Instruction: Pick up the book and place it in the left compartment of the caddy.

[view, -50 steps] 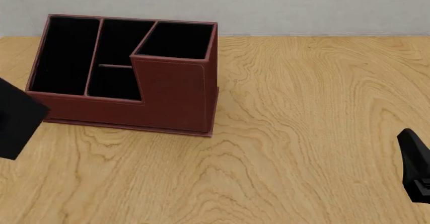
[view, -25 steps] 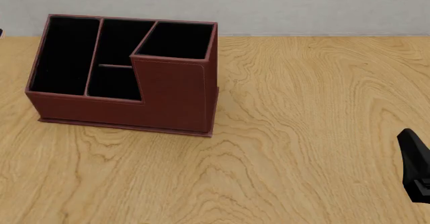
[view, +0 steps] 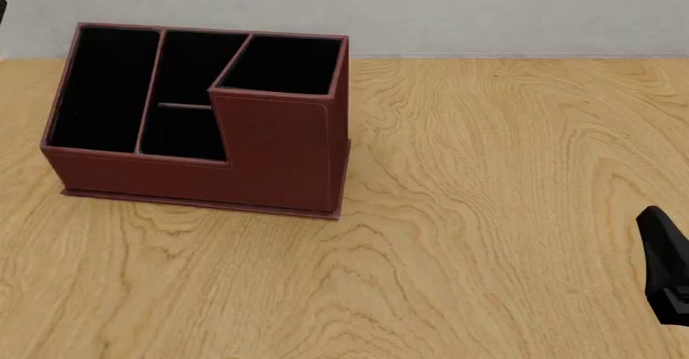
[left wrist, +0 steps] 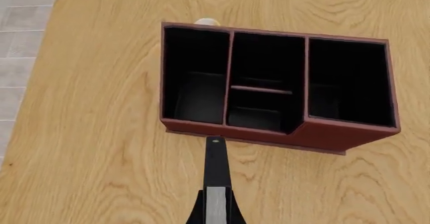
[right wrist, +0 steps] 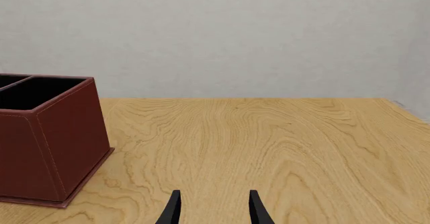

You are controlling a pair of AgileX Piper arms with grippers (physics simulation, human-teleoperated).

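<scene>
Reddish-brown leather-look caddy sits upper left of the front view on the wood-grain table, tall section on its right side, black lining inside. The left compartment is the long slot at the caddy's far left in that view, w/ two small cells next to it. From my L wrist cam I'm looking down on the caddy from above. The book shows edge-on as a thin black strip w/ a grey-white page edge, pinched in the left gripper, whose jaws are pressed against its covers. The book's far end lies just short of the caddy's front wall, roughly in line w/ the divider between the left compartment and the middle cells. It's outside the caddy, not in any slot. There's a small pale thing at the caddy's back edge and I can't tell what it is. In the front view the L arm is only a black sliver at the upper left edge. The right gripper sits at the lower right edge, well apart from the caddy. On the R wrist cam the right gripper has its jaws spread w/ only bare table between the fingers, and the caddy's tall corner is off to one side.
</scene>
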